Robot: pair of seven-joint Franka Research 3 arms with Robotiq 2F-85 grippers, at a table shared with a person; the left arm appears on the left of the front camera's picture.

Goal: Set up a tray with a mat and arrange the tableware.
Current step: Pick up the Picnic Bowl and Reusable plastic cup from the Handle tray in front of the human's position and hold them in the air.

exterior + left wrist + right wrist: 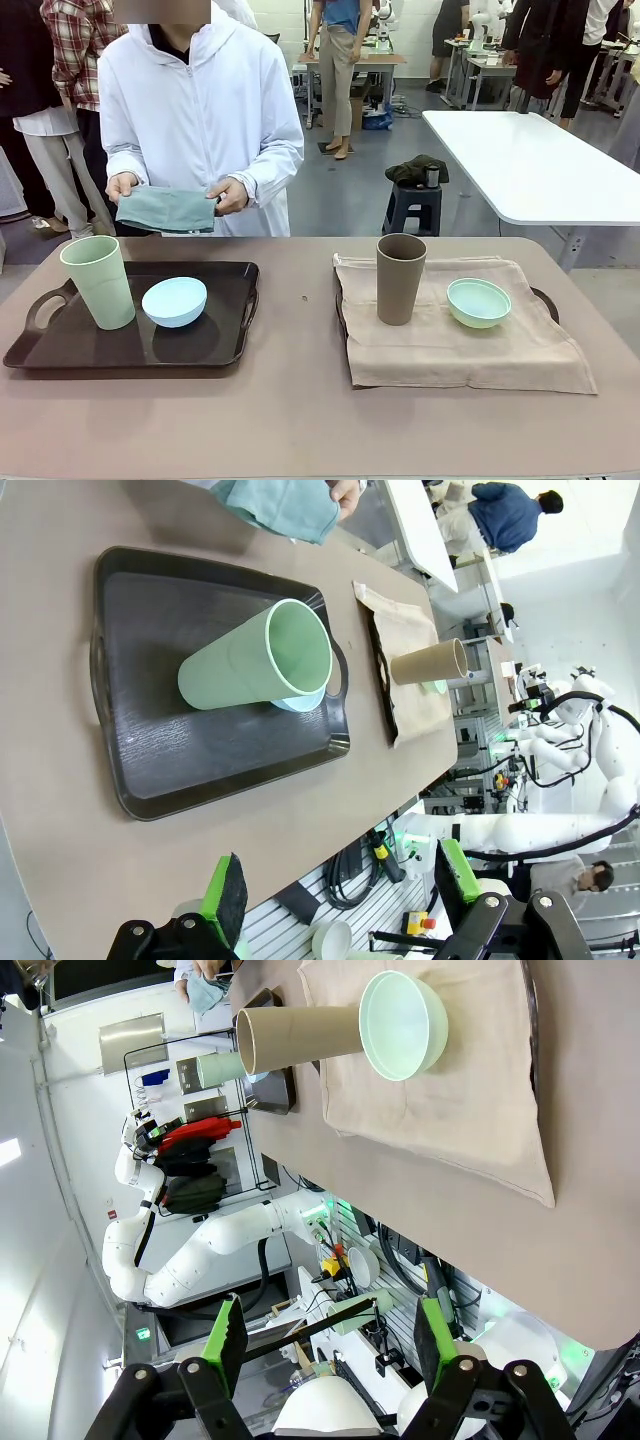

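On left tray [130,364], tumbler [98,282] stands left of bowl [174,301].

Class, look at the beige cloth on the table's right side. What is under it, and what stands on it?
A brown tumbler and a mint green bowl stand on the beige cloth. Under it lies a dark tray, only its edges showing; the rest is covered.

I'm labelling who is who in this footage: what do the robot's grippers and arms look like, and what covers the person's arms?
The left gripper and the right gripper are black, each two-fingered with bright green pads. The left arm and the right arm are glossy white with rounded links. The person's sleeves are long and white, part of a jacket.
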